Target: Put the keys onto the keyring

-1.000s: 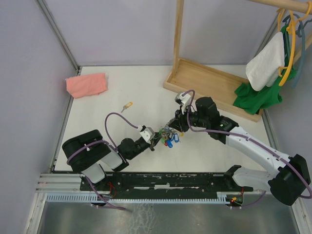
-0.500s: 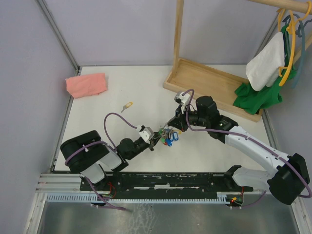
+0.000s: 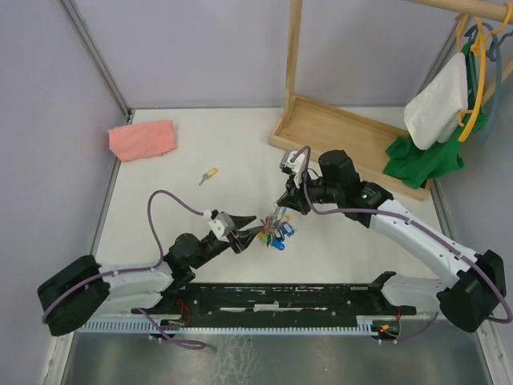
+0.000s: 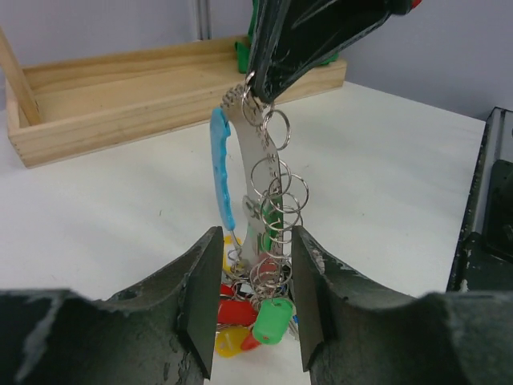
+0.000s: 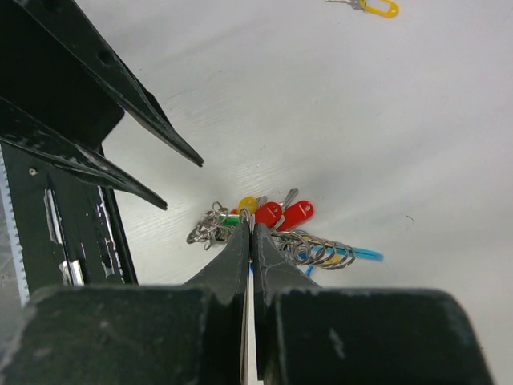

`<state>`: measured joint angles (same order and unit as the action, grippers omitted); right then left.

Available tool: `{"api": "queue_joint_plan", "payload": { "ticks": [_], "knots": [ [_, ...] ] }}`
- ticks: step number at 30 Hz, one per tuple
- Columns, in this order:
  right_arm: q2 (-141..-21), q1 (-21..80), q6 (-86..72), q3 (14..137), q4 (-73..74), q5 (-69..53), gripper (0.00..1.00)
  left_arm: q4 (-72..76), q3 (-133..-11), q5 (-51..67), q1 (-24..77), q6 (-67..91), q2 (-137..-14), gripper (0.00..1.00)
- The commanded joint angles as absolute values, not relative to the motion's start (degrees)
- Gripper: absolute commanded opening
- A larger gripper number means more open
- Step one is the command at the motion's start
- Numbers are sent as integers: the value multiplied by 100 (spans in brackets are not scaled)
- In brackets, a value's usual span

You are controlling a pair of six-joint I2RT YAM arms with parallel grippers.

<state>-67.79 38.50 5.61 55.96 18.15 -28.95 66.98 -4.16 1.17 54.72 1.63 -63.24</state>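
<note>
The keyring (image 4: pixel 276 188) hangs as a chain of small rings with a light-blue tag (image 4: pixel 220 164) and a grey curved piece, its coloured key heads hanging above the table. My right gripper (image 3: pixel 280 212) is shut on its top ring (image 5: pixel 251 227). A green-headed key (image 4: pixel 272 319) dangles from the lowest rings. My left gripper (image 4: pixel 252 301) is open, one finger either side of the bunch (image 3: pixel 276 235), touching nothing. The yellow-headed key (image 3: pixel 209 174) lies alone on the table, up and left of both grippers, also at the top of the right wrist view (image 5: pixel 375 7).
A wooden rack base (image 3: pixel 353 140) stands behind the right arm, with a green garment (image 3: pixel 425 156) and a white cloth (image 3: pixel 437 100) hanging over its right end. A pink cloth (image 3: pixel 143 139) lies at the back left. The front rail (image 3: pixel 264 293) runs below the bunch.
My left gripper has opened off the bunch and its arm has stretched out low to the left. The right gripper has closed on the top ring.
</note>
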Motion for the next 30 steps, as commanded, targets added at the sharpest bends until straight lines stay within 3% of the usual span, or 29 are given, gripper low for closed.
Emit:
{"api": "queue_joint_plan", "payload": {
  "ticks": [1,6,19,30],
  "knots": [
    [-6896,3837,1176,5961,1955,-3456,1,4700,-532,229,5458,83,-4878,48],
    [-6883,3833,1599,5819,1803,-3748,1,4167,-814,225,5409,-424,-3908,53],
    [-6860,3832,2062,5531,1530,-4234,1,6007,-1466,3146,4249,307,-5852,43],
    [-6738,3832,2118,5370,1335,-4340,1,6725,-1635,3894,4010,767,-6613,38]
  ]
}}
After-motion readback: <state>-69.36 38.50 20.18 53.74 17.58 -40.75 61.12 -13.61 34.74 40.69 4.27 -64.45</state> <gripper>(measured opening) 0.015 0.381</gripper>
